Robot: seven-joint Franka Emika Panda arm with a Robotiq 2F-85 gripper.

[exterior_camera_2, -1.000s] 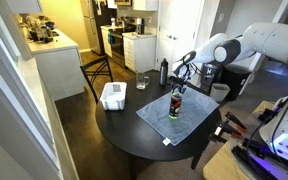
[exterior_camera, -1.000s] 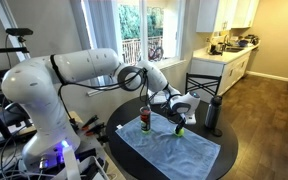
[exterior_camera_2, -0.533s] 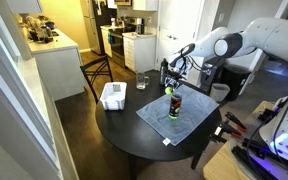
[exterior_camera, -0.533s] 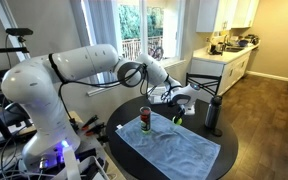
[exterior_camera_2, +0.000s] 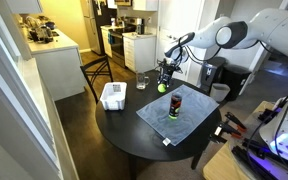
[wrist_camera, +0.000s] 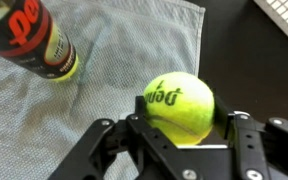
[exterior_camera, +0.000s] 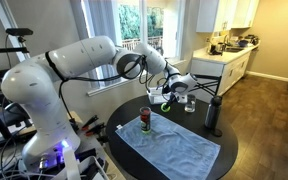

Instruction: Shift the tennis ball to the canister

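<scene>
Gripping across the widest part, the gripper (wrist_camera: 181, 118) was closed on the tennis ball (wrist_camera: 179, 105), with one dark finger (wrist_camera: 227, 125) on each side of it in the wrist view. The printed logo faced the camera. No slack showed between the pads and the felt.

In both exterior views the ball (exterior_camera: 166, 106) hung in the air under the gripper (exterior_camera_2: 165, 78), clear of the table (exterior_camera: 227, 150) and touching nothing else.

The canister (wrist_camera: 39, 40) stood upright on the blue-grey towel (wrist_camera: 124, 55), apart from the ball. In an exterior view the canister (exterior_camera: 146, 120) was lower than the ball and to its left. Whether its mouth was open could not be told. A yellow-green patch showed at its foot in the wrist view, possibly another ball inside.

Handling, as judged:
- The ball is light and hollow.
- Its felt gives the pads good friction, so slip is unlikely.
- It yields under squeeze and is not fragile.
- A hold across the equator suits it; an off-centre pinch could let it pop out.
- The tube looked about as wide as the ball, so the ball must be centred over the mouth.
- The tube is tall, narrow and light, and a sideways nudge could tip it.

A black bottle (exterior_camera: 213, 113) stood farther right on the table.
</scene>
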